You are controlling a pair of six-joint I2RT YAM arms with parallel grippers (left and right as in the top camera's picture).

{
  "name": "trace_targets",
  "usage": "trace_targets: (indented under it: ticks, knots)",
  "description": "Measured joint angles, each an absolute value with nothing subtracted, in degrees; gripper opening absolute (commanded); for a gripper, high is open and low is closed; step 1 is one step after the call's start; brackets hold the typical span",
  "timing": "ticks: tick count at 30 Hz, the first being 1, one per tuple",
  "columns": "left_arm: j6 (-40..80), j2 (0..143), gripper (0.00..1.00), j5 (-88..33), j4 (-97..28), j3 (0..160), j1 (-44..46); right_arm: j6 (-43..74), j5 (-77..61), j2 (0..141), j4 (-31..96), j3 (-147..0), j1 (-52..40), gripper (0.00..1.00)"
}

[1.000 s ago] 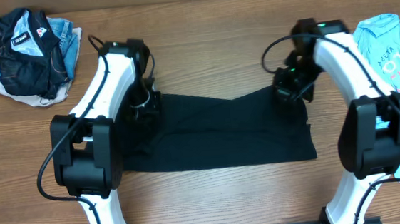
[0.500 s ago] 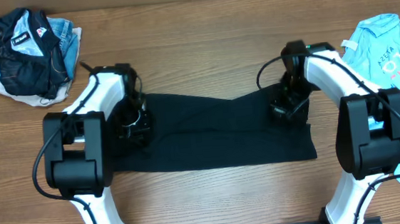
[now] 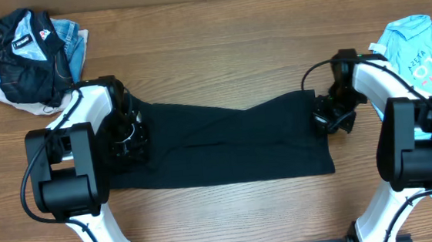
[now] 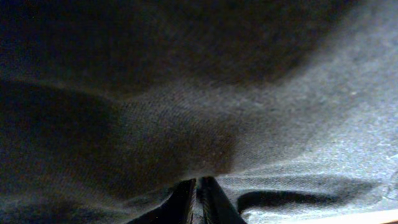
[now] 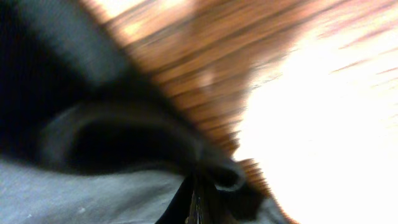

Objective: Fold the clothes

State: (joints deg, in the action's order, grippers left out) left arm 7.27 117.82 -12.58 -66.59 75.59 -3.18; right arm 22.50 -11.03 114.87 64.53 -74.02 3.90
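Observation:
The black T-shirt (image 3: 225, 143) lies on the wooden table (image 3: 219, 59) as a long flat band running left to right. My left gripper (image 3: 129, 139) sits on its left end, and my right gripper (image 3: 328, 120) on its upper right corner. In the left wrist view the gripper (image 4: 197, 186) has its fingers almost together, with the dark T-shirt (image 4: 249, 112) bunched over the tips. The right wrist view is blurred. There the right gripper (image 5: 194, 186) is shut, with a rolled edge of the T-shirt (image 5: 74, 186) at its tips and bare wood beyond.
A heap with a dark jacket (image 3: 29, 51) on top, over denim and white cloth, lies at the back left corner. A light blue T-shirt (image 3: 418, 43) with pink lettering lies along the right edge, behind my right arm.
Both arms have swung outward and toward the front edge. The shirt's ends have both slid a little left, so the band is about as long as before. The left end has moved furthest left.

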Motion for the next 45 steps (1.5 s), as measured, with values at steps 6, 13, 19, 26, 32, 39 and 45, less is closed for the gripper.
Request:
trace_targets:
  ticks: [6,13,19,26,32,39,45]
  knots:
    - [7.29,117.69,0.16,-13.32,-66.3,75.4,-3.64,22.81,-11.35,114.48,63.77,-73.3,4.47,0.04]
    - [7.88,117.58,0.14,-12.71,-66.22,75.35,-4.51,26.11,-7.99,114.28,66.72,-74.04,4.16,0.04]
    - [8.19,117.38,0.15,-11.16,-66.19,75.35,-4.97,26.72,-4.91,113.51,75.05,-81.08,4.47,0.04]
    - [8.45,117.32,0.16,-10.9,-66.17,75.35,-4.97,21.04,-11.55,107.85,75.66,-85.84,3.46,0.04]
    - [8.6,117.32,0.15,-10.87,-66.17,75.35,-4.97,18.41,-15.11,107.72,69.43,-80.66,-1.23,0.07]
    - [8.62,117.32,0.12,-10.7,-66.17,75.35,-5.02,20.03,-16.36,107.74,60.73,-70.85,-7.09,0.09]
    - [8.6,117.32,0.12,-10.52,-66.17,75.35,-5.02,21.65,-16.05,107.74,57.12,-65.98,-6.83,0.1]
